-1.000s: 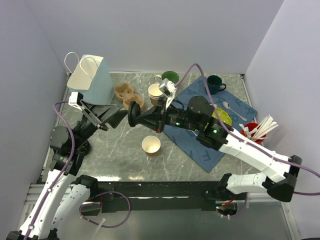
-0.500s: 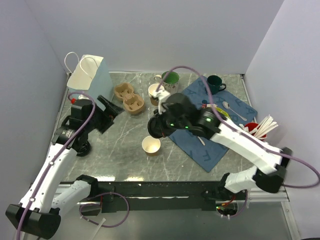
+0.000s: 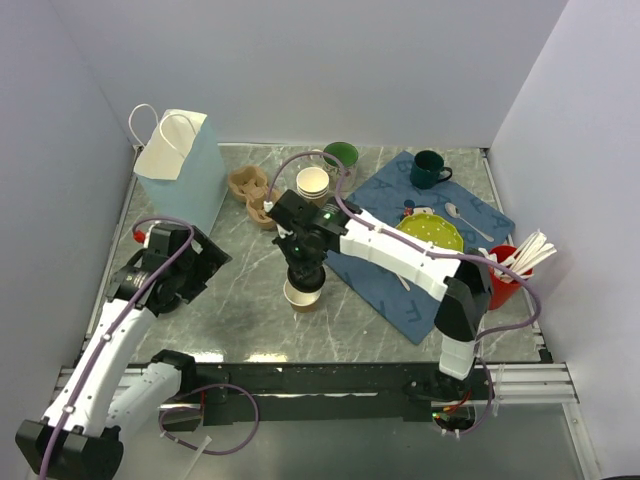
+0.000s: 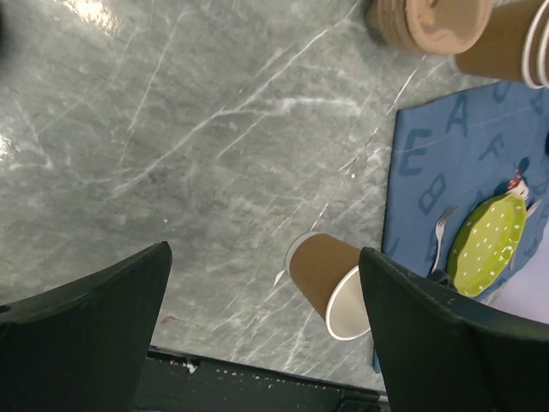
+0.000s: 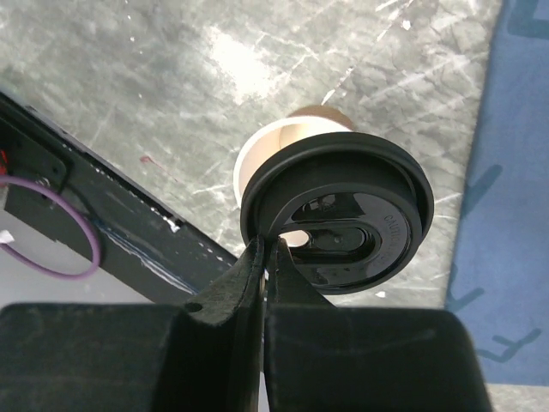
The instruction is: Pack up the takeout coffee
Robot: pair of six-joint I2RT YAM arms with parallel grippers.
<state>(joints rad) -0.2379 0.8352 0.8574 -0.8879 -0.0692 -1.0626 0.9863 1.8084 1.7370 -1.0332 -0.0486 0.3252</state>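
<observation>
Right hand point(image 5: 268, 247) pinching black lid point(image 5: 343, 215), now moved over cup point(image 5: 262, 153), left hand point(image 4: 263, 257) wide open

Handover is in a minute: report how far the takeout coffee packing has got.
Done: the right gripper is shut on the rim of the black lid. In hand: the lid hangs over the open paper cup, not seated. Left: press it on, then pack the cup, probably into the paper bag. The left gripper is open and empty.
</observation>
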